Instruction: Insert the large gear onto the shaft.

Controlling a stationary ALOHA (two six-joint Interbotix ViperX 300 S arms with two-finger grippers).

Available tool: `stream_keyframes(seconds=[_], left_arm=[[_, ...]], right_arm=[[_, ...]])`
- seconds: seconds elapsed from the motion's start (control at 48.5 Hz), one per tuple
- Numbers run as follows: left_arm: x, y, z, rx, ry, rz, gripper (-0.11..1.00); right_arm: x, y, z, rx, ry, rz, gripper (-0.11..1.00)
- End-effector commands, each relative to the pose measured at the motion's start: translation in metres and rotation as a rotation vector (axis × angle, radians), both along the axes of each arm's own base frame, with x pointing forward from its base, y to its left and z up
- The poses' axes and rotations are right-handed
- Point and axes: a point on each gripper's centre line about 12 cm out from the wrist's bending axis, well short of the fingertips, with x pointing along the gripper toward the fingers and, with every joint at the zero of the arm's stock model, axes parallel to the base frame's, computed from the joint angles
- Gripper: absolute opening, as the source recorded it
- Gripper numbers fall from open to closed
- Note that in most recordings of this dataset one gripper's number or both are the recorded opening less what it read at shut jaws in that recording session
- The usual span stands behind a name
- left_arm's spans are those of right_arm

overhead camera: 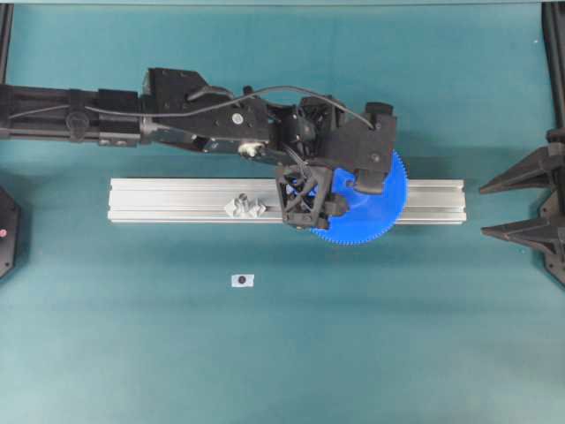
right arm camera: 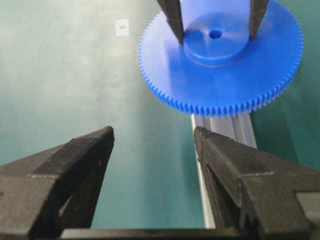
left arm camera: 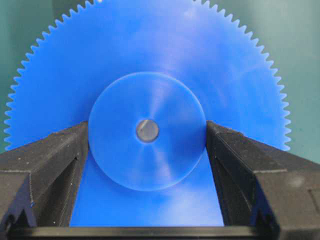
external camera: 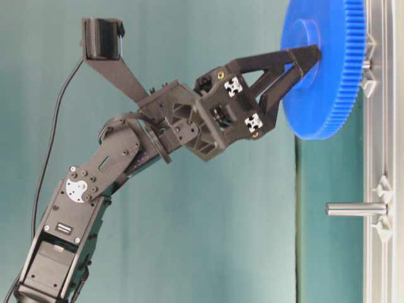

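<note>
Cannot find the shaft (external camera: 367, 64) from overhead: lies buried beneath the large gear (overhead camera: 375, 221), itself half covered by the left claw (external camera: 298, 74) and its wrist. At table level, shows only as a short stub behind the gear's rim, with the gear's top cut off by the frame edge. In the left wrist view, loses the gear's upper rim past the border and its lower rim behind the claw; reveals something grey in the centre hole (left arm camera: 147, 131), too blurred to tell as the pin's tip. Cuts the right claw (overhead camera: 482, 210) off at the overhead view's right edge. Leaves the small tag (overhead camera: 243, 280) on the tabletop (overhead camera: 132, 353) too tiny to read.
</note>
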Motion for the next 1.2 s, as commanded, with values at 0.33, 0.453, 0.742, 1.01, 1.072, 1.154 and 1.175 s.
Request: stream_keyframes(seconds=[0.33,0.453,0.742,1.01,1.072,1.154,1.175], left_arm=[[-0.005,0.034,0.012,0.050,-0.010,0.010,0.77],[-0.006,0.040,0.015,0.061,-0.016,0.008,0.77],[-0.010,0.036,0.014,0.061,-0.046,0.007,0.77],[-0.010,0.017,0.010,0.057,-0.031,-0.029,0.77],[-0.008,0.010,0.011,0.057,-0.037,-0.041,0.77],[-0.005,0.001,0.013,0.056,-0.044,-0.058,0.77],[-0.005,0.000,0.013,0.055,-0.041,-0.060,0.77]], right_arm=[[0.002,-0.001,0.005,0.007,-0.015,-0.007,0.73],[0.002,-0.001,0.006,0.005,-0.017,-0.007,0.73],[0.002,0.000,0.006,0.005,-0.018,-0.005,0.73],[0.001,-0.001,0.006,0.005,-0.020,-0.008,0.73],[0.001,-0.001,0.006,0.007,-0.020,-0.010,0.73],[0.001,-0.001,0.005,0.007,-0.018,-0.010,0.73],[0.001,-0.001,0.005,0.007,-0.018,-0.010,0.73]])
